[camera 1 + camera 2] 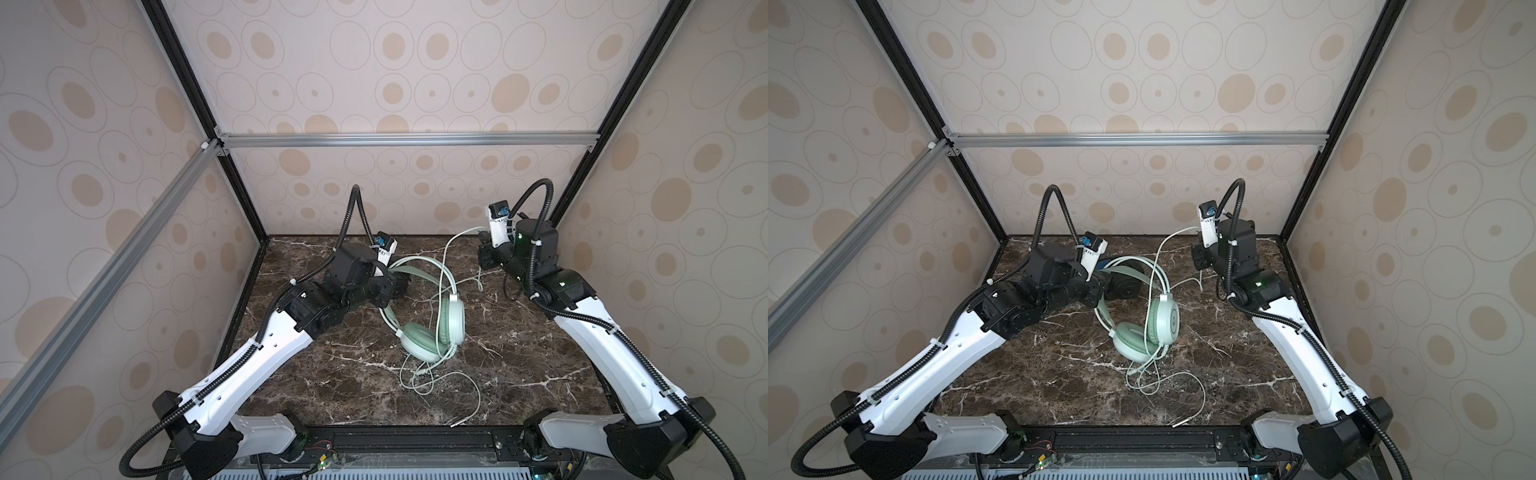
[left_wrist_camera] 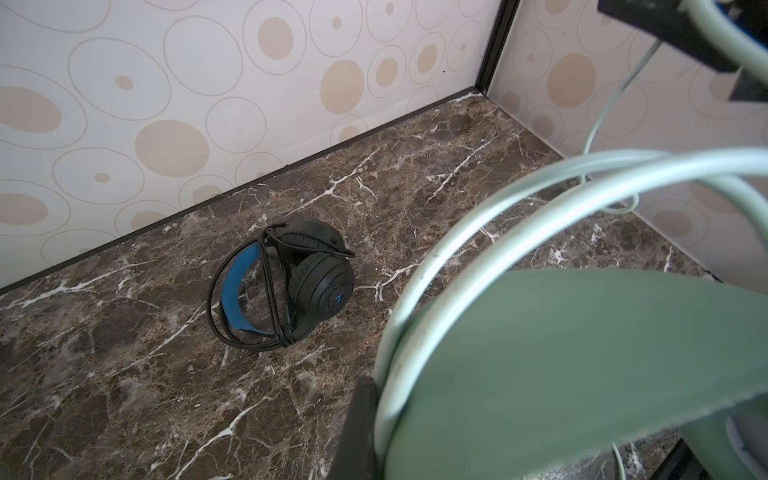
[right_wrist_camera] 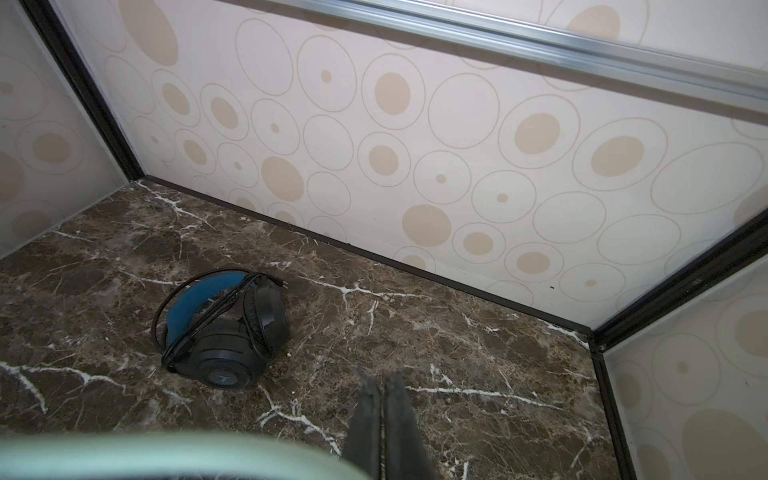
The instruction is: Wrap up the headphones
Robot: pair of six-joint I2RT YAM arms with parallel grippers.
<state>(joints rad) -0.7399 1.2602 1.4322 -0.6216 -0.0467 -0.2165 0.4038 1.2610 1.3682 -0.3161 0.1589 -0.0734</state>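
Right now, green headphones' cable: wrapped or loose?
Loose. The cable sprawls in open loops over the table, and its plug lies free near the front edge.

Both top views: high up front, angled down, whole table (image 1: pixel 332 374) in shot. Wrist cams well above the table, facing back wall (image 3: pixel 415 145) past own fingers (image 3: pixel 365 415); both share black headphones (image 2: pixel 320 282) (image 3: pixel 224 357) ahead of the tools.

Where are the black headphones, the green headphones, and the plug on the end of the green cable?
black headphones (image 2: pixel 322 286): left wrist view, earcup shell.
green headphones (image 1: pixel 424 338): a top view, earcup cushion.
plug (image 1: pixel 458 423): a top view, metal tip.
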